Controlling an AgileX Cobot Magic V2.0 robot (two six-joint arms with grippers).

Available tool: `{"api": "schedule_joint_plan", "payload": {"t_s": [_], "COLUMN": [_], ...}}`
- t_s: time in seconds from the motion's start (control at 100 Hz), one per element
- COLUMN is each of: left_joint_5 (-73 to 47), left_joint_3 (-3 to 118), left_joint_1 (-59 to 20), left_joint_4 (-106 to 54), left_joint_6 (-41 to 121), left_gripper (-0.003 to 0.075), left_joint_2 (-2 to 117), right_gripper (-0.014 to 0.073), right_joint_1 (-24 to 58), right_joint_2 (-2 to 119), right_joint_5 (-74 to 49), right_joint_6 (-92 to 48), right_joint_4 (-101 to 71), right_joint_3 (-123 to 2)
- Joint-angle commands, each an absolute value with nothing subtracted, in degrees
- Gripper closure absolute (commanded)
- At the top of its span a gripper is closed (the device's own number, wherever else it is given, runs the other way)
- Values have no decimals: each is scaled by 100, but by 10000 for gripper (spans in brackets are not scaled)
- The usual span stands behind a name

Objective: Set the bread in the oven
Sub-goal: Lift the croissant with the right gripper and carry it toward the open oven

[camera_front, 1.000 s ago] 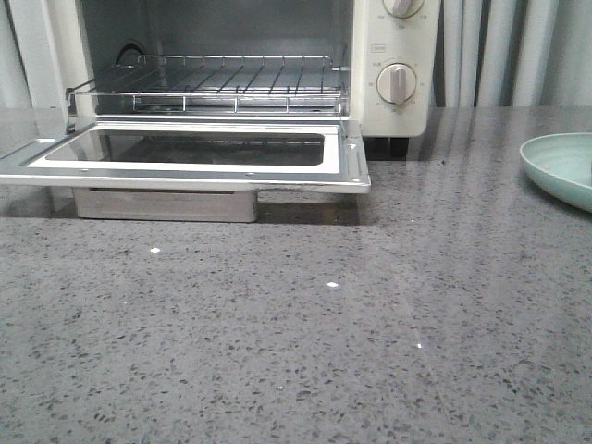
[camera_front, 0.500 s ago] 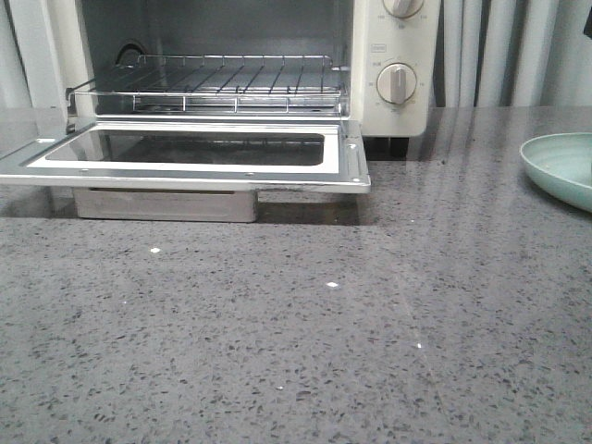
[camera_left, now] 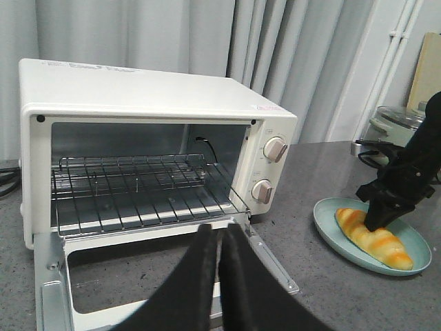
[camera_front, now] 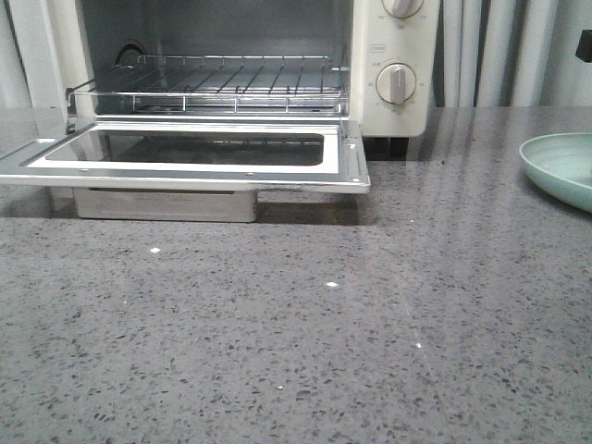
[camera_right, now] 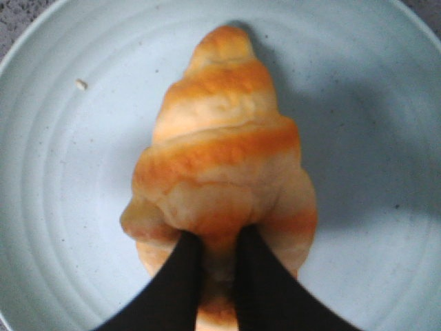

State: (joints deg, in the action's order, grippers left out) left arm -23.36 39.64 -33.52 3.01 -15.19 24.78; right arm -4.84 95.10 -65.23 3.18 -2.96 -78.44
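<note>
The bread [camera_right: 220, 158], a golden ridged roll, lies on a pale green plate [camera_right: 55, 172]. My right gripper [camera_right: 217, 241] is shut on it, both fingers pressed into its wide end. In the left wrist view the same bread [camera_left: 372, 238] rests on the plate [camera_left: 331, 227] with the right gripper [camera_left: 375, 221] down on it. The cream oven [camera_left: 138, 89] stands left of the plate, its door [camera_front: 342, 176] folded down and its wire rack [camera_front: 231, 83] bare. My left gripper [camera_left: 219, 231] hovers shut and empty in front of the door.
The grey speckled counter [camera_front: 296, 333] stretches in front of the oven. Oven knobs [camera_front: 396, 83] sit on its right panel. A pot-like appliance [camera_left: 396, 124] stands behind the plate. Grey curtains hang at the back.
In the front view a dark bit of the right arm has appeared at the upper right edge and moved slightly lower. Oven and plate have not moved.
</note>
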Motion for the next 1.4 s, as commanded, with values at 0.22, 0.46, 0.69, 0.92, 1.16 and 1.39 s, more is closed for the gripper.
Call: {"api": "schedule_joint_plan", "payload": {"t_s": [0.22, 0.46, 0.69, 0.92, 1.16, 1.39], "left_joint_5": [-1878, -2076, -2197, -2186, -2209, -2217], "left_joint_3": [4191, 4471, 4514, 4514, 4514, 4514], "left_joint_1": [-3342, -3305, -3032, -3020, -3020, -3020], "left_joint_4": [313, 499, 547, 547, 547, 547], "left_joint_6": [-1557, -1557, -1557, -1557, -1557, -1557], "left_gripper": [742, 742, 742, 742, 742, 742], "left_joint_2": [2366, 2289, 2289, 2289, 2289, 2289], "right_gripper": [660, 660, 659, 659, 659, 659], "right_joint_1": [-131, 761, 1991, 3518, 4086, 4175], "right_joint_2": [8824, 7878, 7075, 7255, 8096, 8907], "right_joint_5": [-6589, -6936, -7056, -7268, -7172, -6796], "right_joint_6": [0, -234, -234, -341, -503, -931], "right_joint_4": [-235, -235, -225, 348, 660, 713], "right_joint_3": [-7992, -7992, -8291, -9203, -9802, -10280]}}
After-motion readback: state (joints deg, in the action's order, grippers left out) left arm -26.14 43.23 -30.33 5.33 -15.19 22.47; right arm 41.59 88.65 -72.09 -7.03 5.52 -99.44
